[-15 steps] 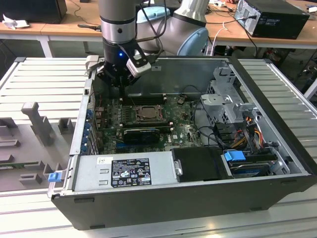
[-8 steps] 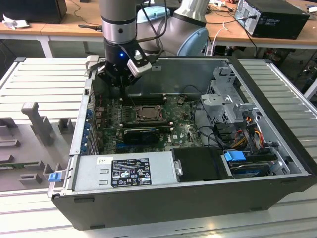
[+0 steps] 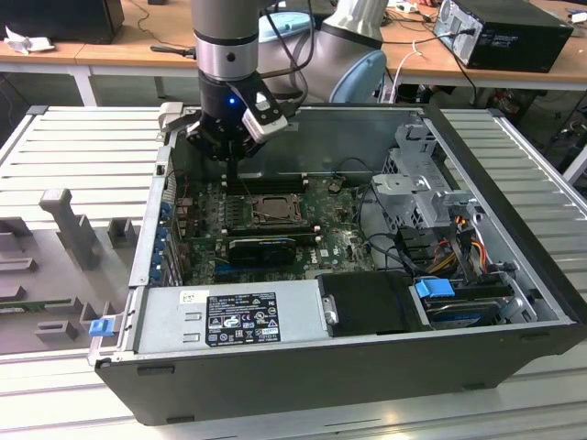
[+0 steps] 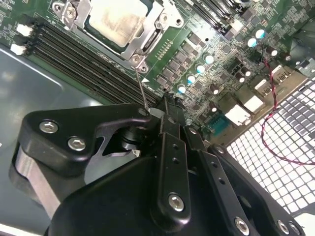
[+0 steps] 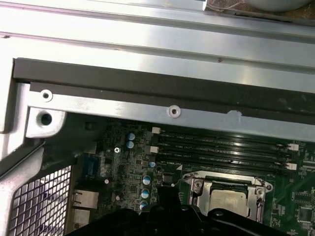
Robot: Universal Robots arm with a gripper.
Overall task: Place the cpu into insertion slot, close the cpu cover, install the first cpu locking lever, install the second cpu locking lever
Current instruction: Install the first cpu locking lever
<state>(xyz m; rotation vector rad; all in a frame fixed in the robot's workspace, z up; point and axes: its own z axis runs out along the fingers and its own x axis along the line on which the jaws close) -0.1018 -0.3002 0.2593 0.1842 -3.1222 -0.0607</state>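
Note:
The cpu [image 4: 117,19] lies flat in the insertion slot, its dull silver face showing through the window of the cpu cover [image 4: 147,43], which is down over it. In the first wrist view the cpu [image 5: 229,201] shows inside the cover [image 5: 197,188]. A thin wire locking lever [image 4: 141,91] runs from the socket's corner up to my gripper [image 4: 166,107]. The black fingers [image 4: 170,142] stand together, shut, with the lever's free end right at their tip; whether it is pinched is hidden. In the exterior view the gripper [image 3: 232,165] hangs just behind the socket [image 3: 271,209].
Long black memory slots [image 4: 83,61] lie between the socket and the case wall [image 5: 147,78]. A black card [image 3: 266,247] sits in front of the socket. Capacitors [image 4: 209,59], a red wire [image 4: 268,103] and the perforated back panel [image 4: 280,162] are close by. Drive cage [image 3: 417,192] stands at the exterior view's right.

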